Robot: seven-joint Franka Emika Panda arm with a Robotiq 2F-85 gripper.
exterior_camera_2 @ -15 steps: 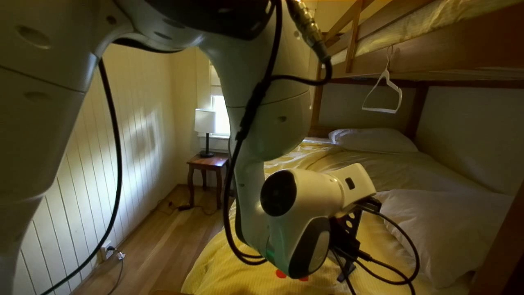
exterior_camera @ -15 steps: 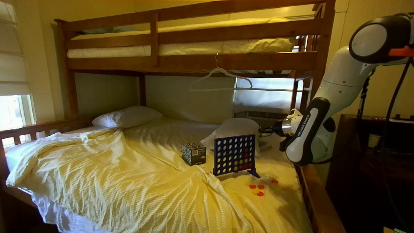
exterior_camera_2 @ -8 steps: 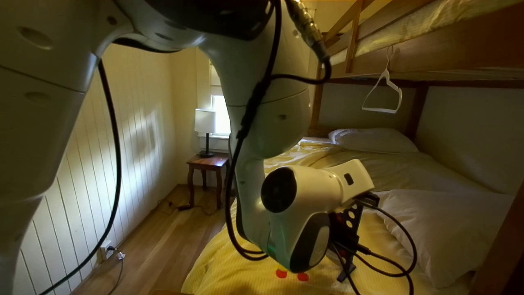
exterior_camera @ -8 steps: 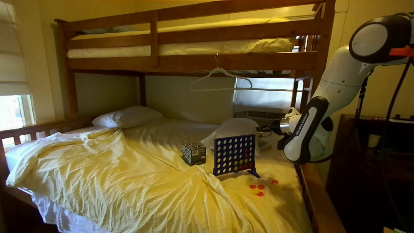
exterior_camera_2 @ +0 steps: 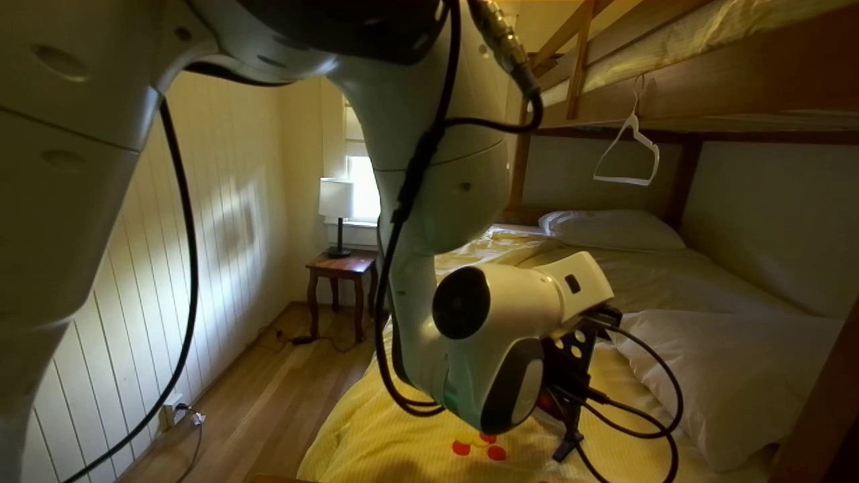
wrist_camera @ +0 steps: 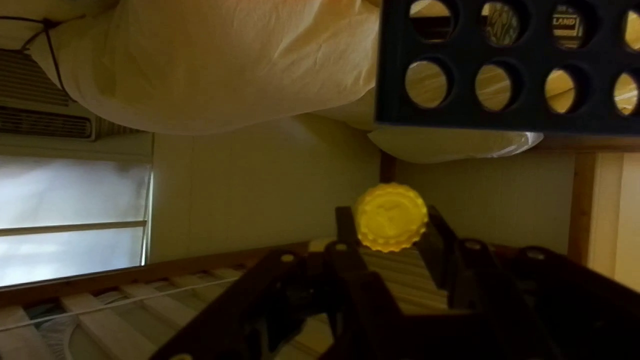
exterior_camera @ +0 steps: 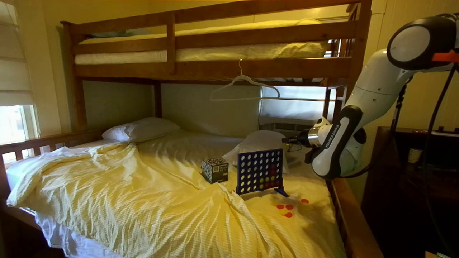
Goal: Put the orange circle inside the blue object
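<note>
- A brown wooden bunk bed (exterior_camera: 208, 70) takes up much of the room.
- Pale yellow striped cloth bedding (exterior_camera: 143, 200) lies rumpled over its lower bunk.
- A white and black jointed robot arm (exterior_camera: 380, 91) reaches in from the right in an exterior view, bent down over the bed's right end.
- In an exterior view, a small reddish-brown wooden table (exterior_camera_2: 356, 266) at the far end of the room carries a black-stemmed, white-shaded lamp (exterior_camera_2: 337, 198).
- A white cloth pillow (exterior_camera: 141, 129) lies far left on the lower bunk, a second white pillow (exterior_camera: 263, 139) on the right.
- A slim white hanger (exterior_camera: 241, 76) hangs from the upper bunk.
- A dark-blue upright plastic grid (exterior_camera: 258, 171) with rows of round holes stands on the bedding at the right; red and yellow discs (exterior_camera: 273, 172) fill a few holes in its lower right part.
- A dark cube-shaped box (exterior_camera: 215, 170) with pale patterning sits left of the grid, apart from it.
- The black fingers (wrist_camera: 345, 222) pinch a round yellow plastic disc (wrist_camera: 391, 217) with a ridged rim, near the grid's upper right corner and slightly above its top edge, apart from it.
- Orange-red round plastic discs (exterior_camera: 289, 206) lie flat on the bedding in both exterior views, on the grid's near side by its right foot, among flat yellow discs (exterior_camera: 283, 212).
</note>
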